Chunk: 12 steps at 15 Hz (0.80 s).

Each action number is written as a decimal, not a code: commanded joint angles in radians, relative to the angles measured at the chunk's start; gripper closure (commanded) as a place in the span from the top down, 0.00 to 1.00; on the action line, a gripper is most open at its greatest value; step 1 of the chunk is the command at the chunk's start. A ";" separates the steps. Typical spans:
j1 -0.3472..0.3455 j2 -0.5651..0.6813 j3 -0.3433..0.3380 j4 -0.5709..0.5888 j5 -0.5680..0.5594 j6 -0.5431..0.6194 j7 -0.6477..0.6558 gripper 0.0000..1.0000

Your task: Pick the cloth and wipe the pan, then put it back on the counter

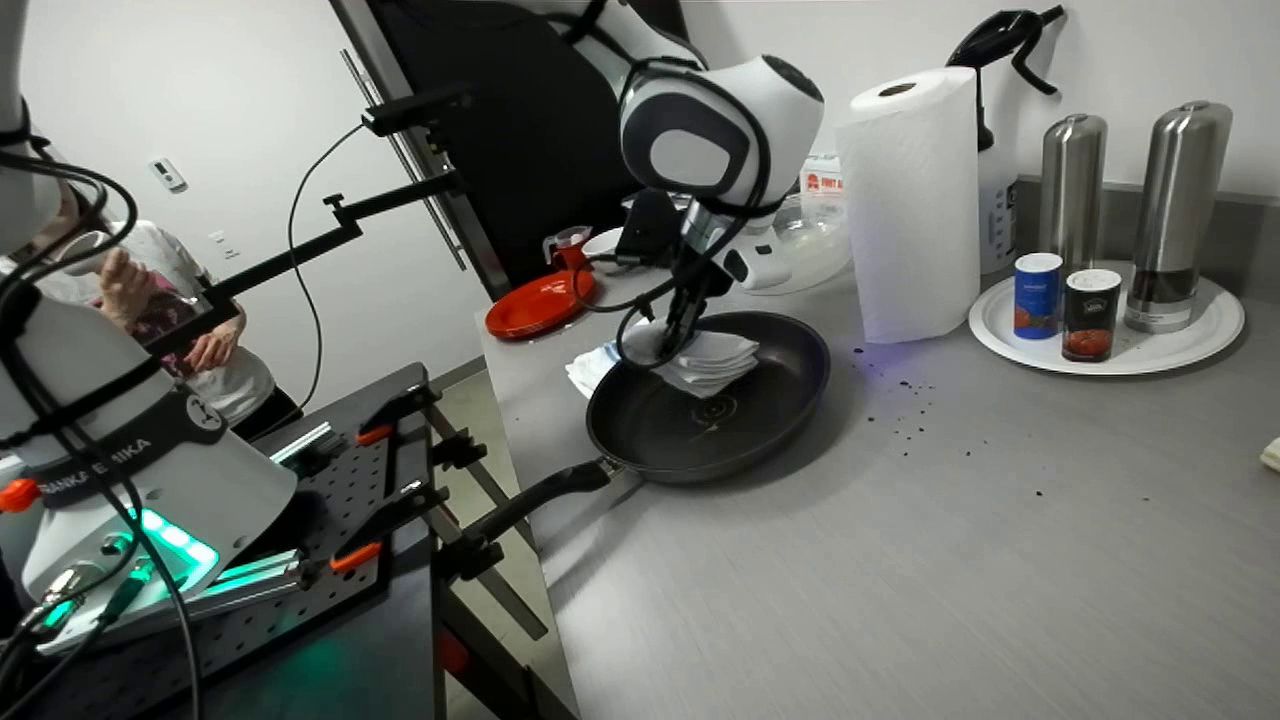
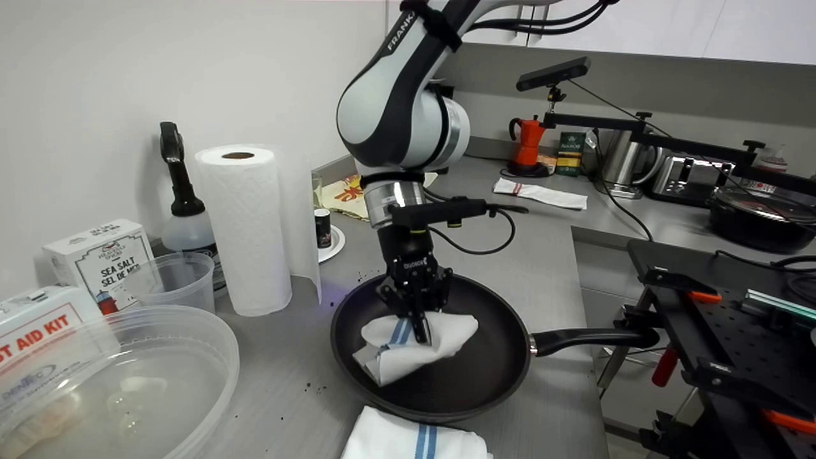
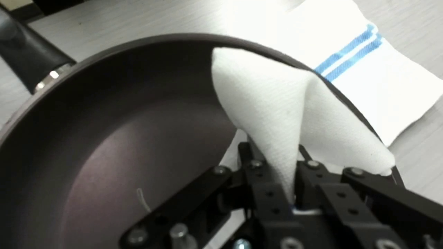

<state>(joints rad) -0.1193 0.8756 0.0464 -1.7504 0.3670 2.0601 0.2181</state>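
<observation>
A robot arm (image 2: pixel 398 121), the only one in the scene, reaches down into a black frying pan (image 2: pixel 491 366) on a grey counter (image 1: pixel 900 560), its gripper (image 2: pixel 422 336) clenched on a rumpled white cloth (image 2: pixel 405 362). The cloth sits right beneath the gripper, bunched inside the pan, with one part of it standing up ahead of the grip toward the rim (image 3: pixel 193 37) in the wrist view. Just past that rim, a folded towel (image 3: pixel 373 79) with blue stripes lies on the counter, the rim between the two. Wiping appears to be the step in hand, and the next stroke likely turns on one bearing: the widest bare stretch of the pan lies to the left of the gripper in the wrist view, on the side away from the folded towel. The pan's long axis runs out through its handle (image 2: pixel 586 339), ahead and to the left of the gripper in that view, and past the counter's edge in both exterior views. A sideways drag could swivel the pan, since nothing is seen holding it; the cloth's return to the counter is not yet done
</observation>
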 commanded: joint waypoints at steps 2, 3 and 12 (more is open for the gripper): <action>0.024 -0.153 -0.112 -0.119 -0.052 0.145 0.015 0.04; 0.018 -0.175 -0.136 -0.139 -0.060 0.188 0.023 0.04; -0.045 -0.201 -0.297 -0.248 -0.070 0.567 0.119 0.04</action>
<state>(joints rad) -0.1590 0.6753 -0.2287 -1.9525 0.3149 2.5321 0.2806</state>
